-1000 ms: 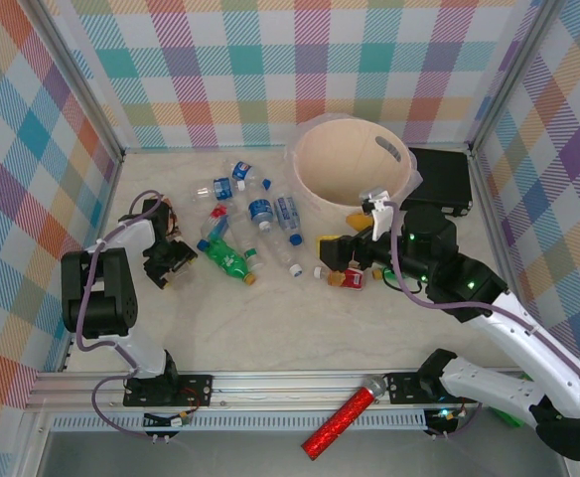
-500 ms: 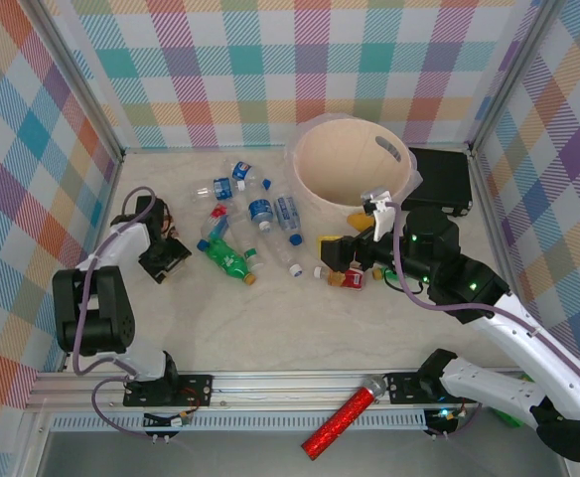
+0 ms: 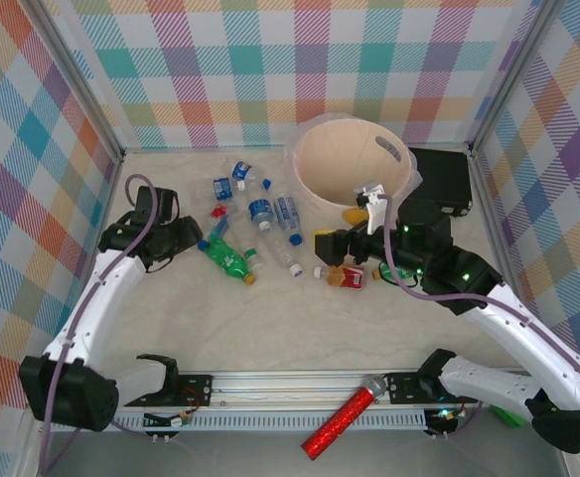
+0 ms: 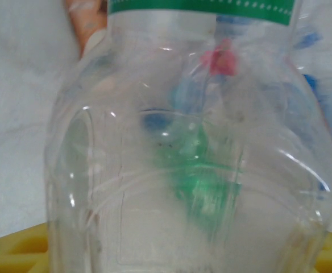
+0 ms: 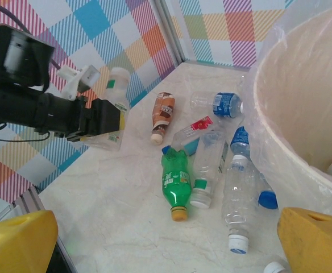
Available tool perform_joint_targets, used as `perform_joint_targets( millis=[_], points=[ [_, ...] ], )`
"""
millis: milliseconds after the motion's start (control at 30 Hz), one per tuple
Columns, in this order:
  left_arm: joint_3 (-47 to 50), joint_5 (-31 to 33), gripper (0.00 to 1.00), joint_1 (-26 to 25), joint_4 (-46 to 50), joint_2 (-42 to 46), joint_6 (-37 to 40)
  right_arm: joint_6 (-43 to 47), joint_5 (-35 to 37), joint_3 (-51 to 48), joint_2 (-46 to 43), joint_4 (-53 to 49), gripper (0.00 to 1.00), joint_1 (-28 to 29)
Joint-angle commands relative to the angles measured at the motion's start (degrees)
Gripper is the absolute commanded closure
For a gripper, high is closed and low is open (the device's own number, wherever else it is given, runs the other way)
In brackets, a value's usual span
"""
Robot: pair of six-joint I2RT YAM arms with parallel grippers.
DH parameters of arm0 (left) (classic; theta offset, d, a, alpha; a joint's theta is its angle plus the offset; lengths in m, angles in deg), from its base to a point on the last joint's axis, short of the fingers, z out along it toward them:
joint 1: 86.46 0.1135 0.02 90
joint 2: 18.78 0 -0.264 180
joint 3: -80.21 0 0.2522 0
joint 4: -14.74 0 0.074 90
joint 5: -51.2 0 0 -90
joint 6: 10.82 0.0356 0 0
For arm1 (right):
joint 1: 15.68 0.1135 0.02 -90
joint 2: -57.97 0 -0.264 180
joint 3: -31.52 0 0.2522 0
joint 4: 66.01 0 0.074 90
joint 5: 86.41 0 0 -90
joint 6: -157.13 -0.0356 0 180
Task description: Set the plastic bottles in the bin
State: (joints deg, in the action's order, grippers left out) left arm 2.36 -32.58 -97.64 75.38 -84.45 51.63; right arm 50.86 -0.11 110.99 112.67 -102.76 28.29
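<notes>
My left gripper (image 3: 174, 238) is shut on a clear plastic bottle (image 5: 110, 122) with a green label, held well above the table at the far left. That bottle (image 4: 183, 159) sits right in front of the left wrist camera, between the yellow fingers (image 4: 12, 250). Several more plastic bottles lie left of the bin (image 3: 305, 179): a green one (image 3: 227, 260) (image 5: 176, 182), clear ones with blue labels (image 3: 260, 211) and a brown one (image 5: 164, 114). My right gripper (image 3: 332, 246) (image 5: 166, 244) hangs open beside the bin wall (image 5: 302, 102), above a red-labelled bottle (image 3: 346, 277).
A flat black case (image 3: 439, 179) lies to the right of the bin. A red glittery tube (image 3: 345, 417) rests on the front rail. Plaid walls close in the table on three sides.
The left arm has unfolded and its gripper has closed on the clear bottle, carrying it up. The right gripper has drifted a little toward the bin, still open.
</notes>
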Motion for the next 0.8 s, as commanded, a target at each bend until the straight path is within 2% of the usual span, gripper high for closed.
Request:
perform_joint_targets(
  millis=[0,100,233,367,567,767],
  points=[
    [-2.66,7.13,0.38,-5.37,1.19,1.96,3.61,-0.92,-0.6,4.47,1.49,-0.99,0.0,0.42],
    [-3.14,9.74,0.37,-10.94,-0.6,3.14,4.53,-1.63,-1.16,8.0,4.35,-3.36,0.01,0.42],
    [-1.51,13.33,0.36,-20.85,-6.57,6.37,7.65,-2.09,-2.16,11.34,7.36,-4.56,0.04,0.42],
    [-0.97,14.55,0.37,-28.57,-10.73,8.03,11.58,-2.24,-5.65,14.61,10.68,-4.95,0.13,0.47],
    [0.41,13.18,0.38,-36.58,-15.79,9.37,17.71,-3.19,-8.45,18.59,15.28,-5.92,0.19,0.42],
    [1.82,9.81,0.37,-40.89,-18.53,10.05,21.0,-4.99,-14.13,21.32,18.82,-4.94,0.3,0.37]
  ],
)
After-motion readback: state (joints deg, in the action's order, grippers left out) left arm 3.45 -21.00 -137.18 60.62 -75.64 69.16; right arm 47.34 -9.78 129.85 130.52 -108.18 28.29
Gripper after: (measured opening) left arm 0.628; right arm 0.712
